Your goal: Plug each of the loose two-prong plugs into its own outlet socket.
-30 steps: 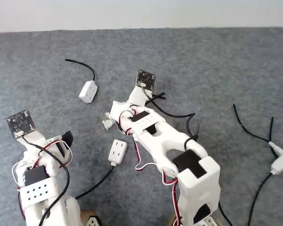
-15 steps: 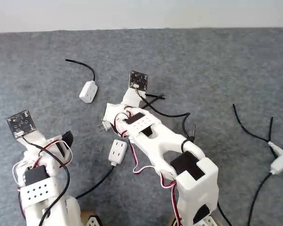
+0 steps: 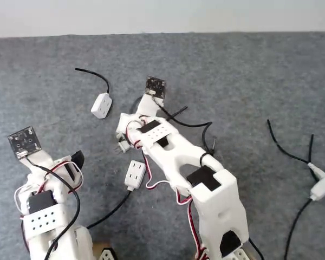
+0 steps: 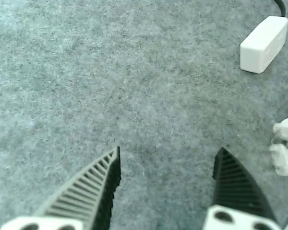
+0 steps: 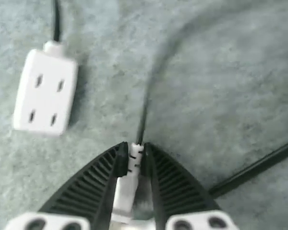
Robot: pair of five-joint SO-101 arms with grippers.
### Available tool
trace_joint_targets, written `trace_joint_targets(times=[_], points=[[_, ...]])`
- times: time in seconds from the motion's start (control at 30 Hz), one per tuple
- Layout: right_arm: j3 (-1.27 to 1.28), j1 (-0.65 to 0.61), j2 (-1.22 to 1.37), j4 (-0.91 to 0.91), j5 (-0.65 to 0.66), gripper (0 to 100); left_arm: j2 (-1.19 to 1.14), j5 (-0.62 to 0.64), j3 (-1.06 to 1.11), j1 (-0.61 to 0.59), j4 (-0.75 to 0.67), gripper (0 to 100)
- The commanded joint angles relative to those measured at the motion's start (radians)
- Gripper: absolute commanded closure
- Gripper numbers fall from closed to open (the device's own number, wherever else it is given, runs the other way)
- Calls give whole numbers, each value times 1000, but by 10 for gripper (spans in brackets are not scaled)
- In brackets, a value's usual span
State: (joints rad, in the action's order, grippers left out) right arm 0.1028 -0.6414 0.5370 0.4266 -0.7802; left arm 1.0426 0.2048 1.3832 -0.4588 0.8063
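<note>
My right gripper (image 5: pixel 133 154) is shut on a white two-prong plug (image 5: pixel 129 184) whose black cord (image 5: pixel 145 112) runs off across the carpet. From above, that plug (image 3: pixel 121 145) pokes out by the right gripper (image 3: pixel 124 140) in mid-table. One white outlet socket (image 3: pixel 135 173) lies just in front of it, another (image 3: pixel 101 104) farther back to the left. An outlet socket (image 5: pixel 44 93) with two pairs of slots faces up beside the cord. My left gripper (image 4: pixel 169 152) hangs open over bare carpet at the front left (image 3: pixel 76 160), apart from the far socket (image 4: pixel 264 37).
Grey carpet (image 3: pixel 249 76) covers the whole table. A white connector (image 3: pixel 322 187) with black cords (image 3: pixel 287 149) lies at the right edge. Loose black cable (image 3: pixel 179 115) trails beside the right arm. Free room lies along the back and the back right.
The right arm has swung its wrist to the left, still holding the plug near the same spot. The left arm has not moved.
</note>
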Motion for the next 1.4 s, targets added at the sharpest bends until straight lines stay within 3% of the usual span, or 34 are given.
trace_joint_targets(times=[0.0,0.17,0.37,0.63,0.77,0.93,1.17,1.37], points=[[-55,4,-12,15,9,988,8,0,-10,-2,-25,706],[-60,4,-24,54,11,991,8,0,-10,-2,-25,706],[-23,8,-214,200,26,991,8,0,-10,-2,-25,706],[153,33,-588,530,253,991,8,-2,-10,-2,-25,706],[313,119,-776,648,423,991,8,-2,-10,-3,-25,706],[565,309,-961,668,617,991,8,-2,-10,-3,-25,706],[822,578,-1030,527,868,991,8,-2,-10,-2,-25,706],[899,676,-1000,466,1162,989,11,-2,-2,-2,-25,706]])
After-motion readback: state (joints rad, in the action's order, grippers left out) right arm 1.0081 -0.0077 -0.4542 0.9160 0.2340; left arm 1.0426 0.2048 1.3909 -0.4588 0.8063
